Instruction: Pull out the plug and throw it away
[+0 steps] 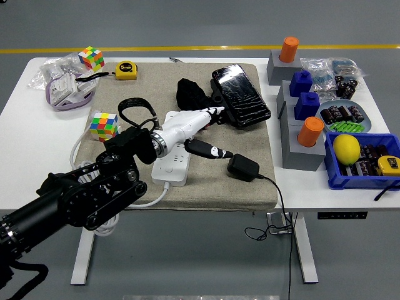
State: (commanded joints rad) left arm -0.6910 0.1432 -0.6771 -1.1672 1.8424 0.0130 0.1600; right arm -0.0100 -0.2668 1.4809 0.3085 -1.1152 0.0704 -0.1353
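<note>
The black plug adapter (pixel 242 167) lies loose on the beige mat (pixel 250 140), right of the white power strip (pixel 172 166). Its black cable (pixel 279 203) runs over the mat's front edge and hangs below the table. My left hand (pixel 211 132), white with black fingertips, hovers over the strip's far end, just left of the plug. Its fingers (pixel 212 113) are spread and hold nothing. The black thumb (pixel 206 150) points toward the plug without touching it. My right hand is out of view.
A black case (pixel 240 95) and black cloth (pixel 190 94) lie at the mat's back. A Rubik's cube (pixel 104 125) sits left of the strip. Grey blocks with orange and blue pieces (pixel 301 125) and a blue bin with a lemon (pixel 347 150) stand at the right.
</note>
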